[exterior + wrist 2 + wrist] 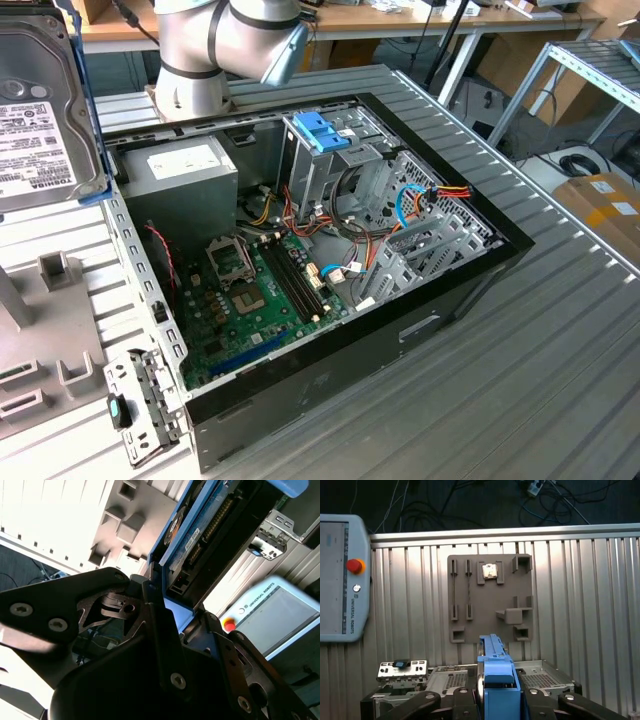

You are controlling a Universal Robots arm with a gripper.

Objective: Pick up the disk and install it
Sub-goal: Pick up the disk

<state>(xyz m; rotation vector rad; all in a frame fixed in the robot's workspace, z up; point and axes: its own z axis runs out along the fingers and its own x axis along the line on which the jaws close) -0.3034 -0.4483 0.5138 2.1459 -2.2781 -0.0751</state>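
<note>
The disk [40,110] hangs in the air at the exterior view's far left, label side facing the camera, with its blue carrier rail [87,110] along one edge. It is to the left of and above the open computer case [470,275]. In both wrist views my gripper [172,617] [497,700] is shut on the disk [200,535] [495,672], a black finger [160,625] pressed on each side of the blue carrier. The dark connector edge of the disk points toward the gripper.
Inside the case are a drive cage with a lighter blue tab [322,130], a power supply [185,170], a motherboard [250,300] and loose cables. A grey fixture plate [490,597], a small metal bracket [145,405] and a teach pendant [340,580] lie on the ribbed table.
</note>
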